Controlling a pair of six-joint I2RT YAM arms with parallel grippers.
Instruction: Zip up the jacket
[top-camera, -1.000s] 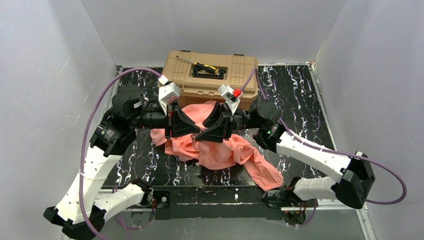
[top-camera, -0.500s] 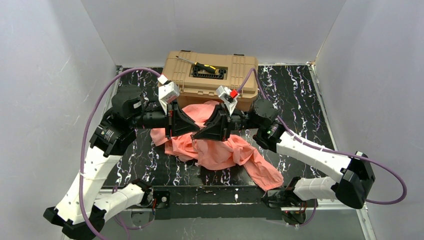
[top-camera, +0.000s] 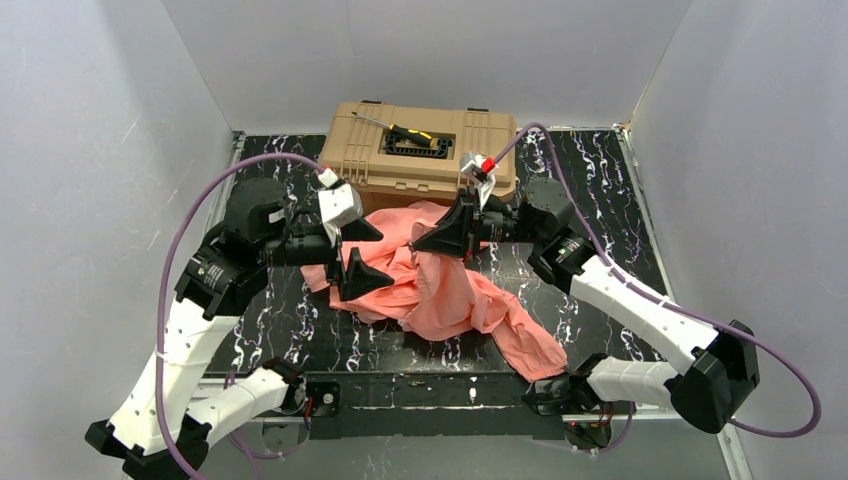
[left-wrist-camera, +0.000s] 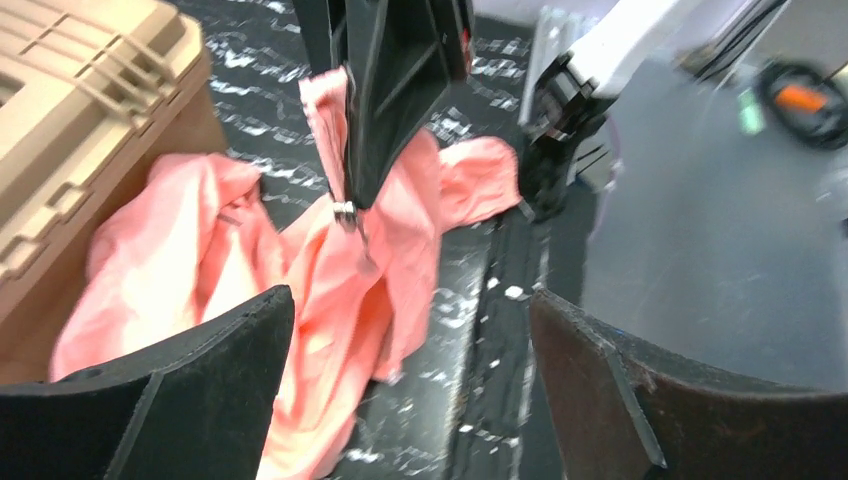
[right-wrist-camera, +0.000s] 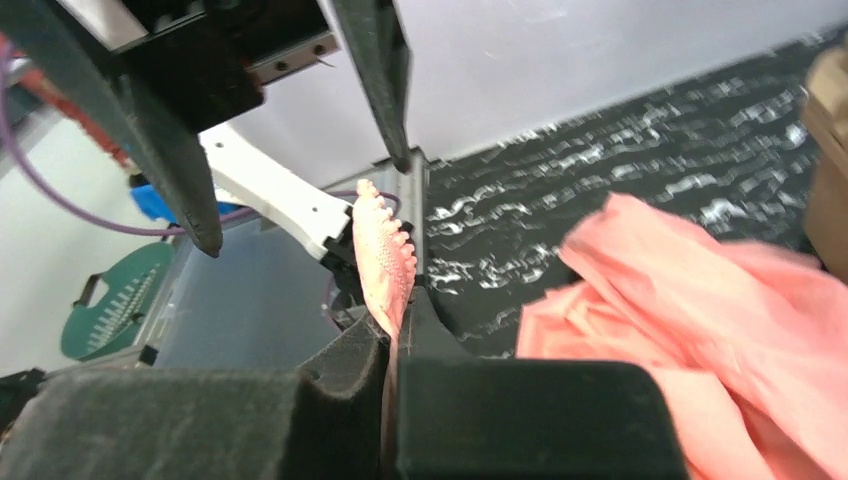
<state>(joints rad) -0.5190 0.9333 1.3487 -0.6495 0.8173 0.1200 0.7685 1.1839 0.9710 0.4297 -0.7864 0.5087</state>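
The salmon-pink jacket (top-camera: 445, 300) lies crumpled on the black marbled table in front of the tan toolbox. My right gripper (top-camera: 422, 243) is shut on a raised fold of it. In the right wrist view a pink edge of the jacket (right-wrist-camera: 384, 262) sticks up from between the closed pads of the right gripper (right-wrist-camera: 395, 350). My left gripper (top-camera: 360, 252) hangs open just left of that fold, holding nothing. In the left wrist view the left gripper (left-wrist-camera: 410, 390) has wide-apart fingers, and beyond them the right gripper (left-wrist-camera: 390, 90) pinches the jacket (left-wrist-camera: 330, 290) near a small metal zipper piece (left-wrist-camera: 345, 210).
The tan toolbox (top-camera: 420, 150) stands at the back of the table with a black and yellow tool in its lid recess. One sleeve (top-camera: 535, 350) trails toward the front right edge. Grey walls close in on both sides. Purple cables arc over both arms.
The left gripper opened, let go of the jacket and stayed nearly in place. The right gripper closed on the fabric fold and shifted right and back toward the toolbox.
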